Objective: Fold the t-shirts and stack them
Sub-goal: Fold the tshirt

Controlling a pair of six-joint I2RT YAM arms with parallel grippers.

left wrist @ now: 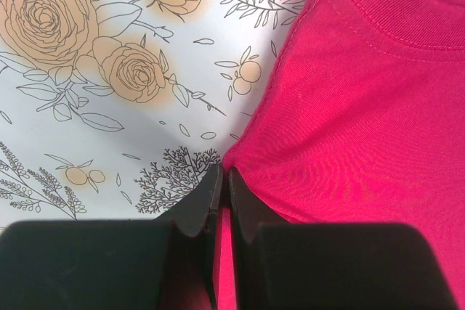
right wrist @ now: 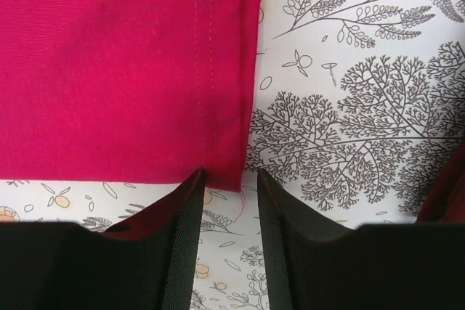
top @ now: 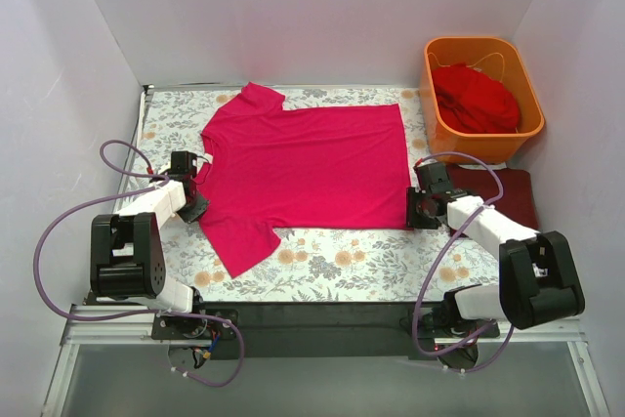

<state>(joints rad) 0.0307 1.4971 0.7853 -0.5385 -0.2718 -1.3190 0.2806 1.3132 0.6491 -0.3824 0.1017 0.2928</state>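
While left gripper (left wrist: pixel 222 176) is clamped on pink tee (top: pixel 312 163) n right gripper (right wrist: pixel 229 176) gapes at its near-right hem corner, closing cld miss fabric, skewing fold.

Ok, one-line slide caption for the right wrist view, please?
Right gripper, jaws parted, straddles the hem corner of the magenta t-shirt lying flat on the floral cloth.
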